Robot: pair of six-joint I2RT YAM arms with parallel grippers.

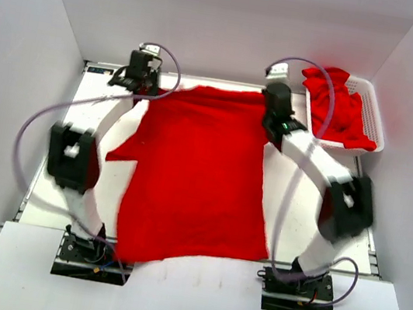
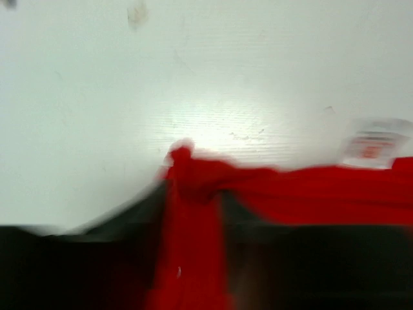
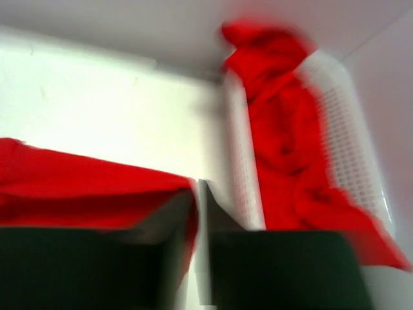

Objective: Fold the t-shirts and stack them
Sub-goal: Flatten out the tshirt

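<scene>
A bright red t-shirt (image 1: pixel 195 177) lies spread on the white table, one sleeve sticking out to the left. My left gripper (image 1: pixel 143 82) is at its far left corner, partly open around a bunched fold of the shirt (image 2: pixel 193 213). My right gripper (image 1: pixel 277 107) is at the far right corner, jaws nearly closed at the shirt's edge (image 3: pixel 97 187). More red t-shirts (image 1: pixel 340 105) lie crumpled in the white basket, also seen in the right wrist view (image 3: pixel 284 142). Both wrist views are blurred.
The white lattice basket (image 1: pixel 377 111) stands at the far right corner, close beside my right gripper; it also shows in the right wrist view (image 3: pixel 352 168). White walls enclose the table on three sides. A white label (image 2: pixel 374 145) shows on the shirt's edge.
</scene>
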